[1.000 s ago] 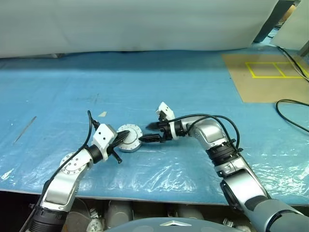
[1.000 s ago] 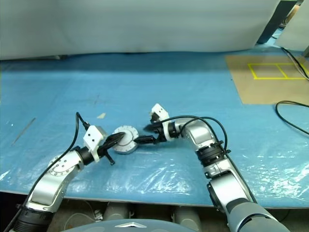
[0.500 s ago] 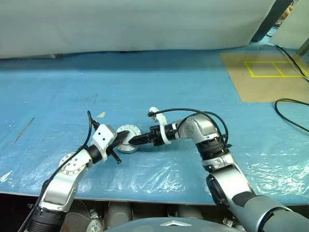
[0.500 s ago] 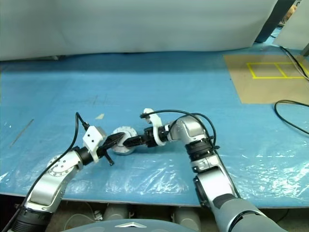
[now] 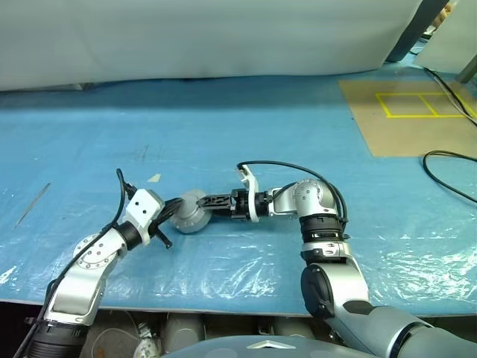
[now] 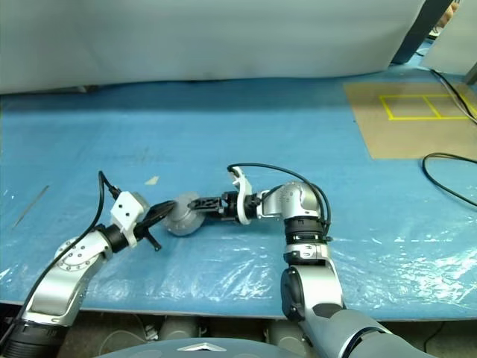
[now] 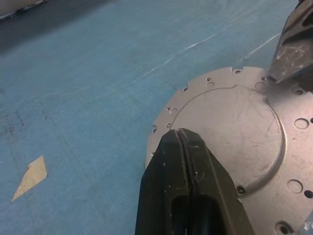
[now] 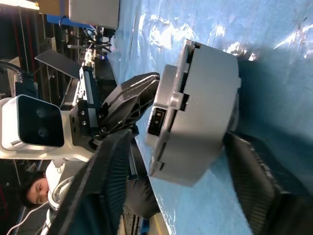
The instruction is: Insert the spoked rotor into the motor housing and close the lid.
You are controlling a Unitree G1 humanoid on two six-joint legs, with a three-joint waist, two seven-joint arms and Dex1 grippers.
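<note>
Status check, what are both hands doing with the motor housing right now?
Left hand shut, tips pressing the closed lid. Right hand straddling the motor housing, fingers either side. Nothing in the way.

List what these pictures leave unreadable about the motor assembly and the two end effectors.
- Spoked rotor: whether it sits inside cannot be told; the closed lid and motor housing wall hide the interior.
- Right end effector: its fingers straddle the housing, but contact is unclear in the right wrist view.
- Left end effector: shut fingertips lie over the lid, covering part of its rim.
</note>
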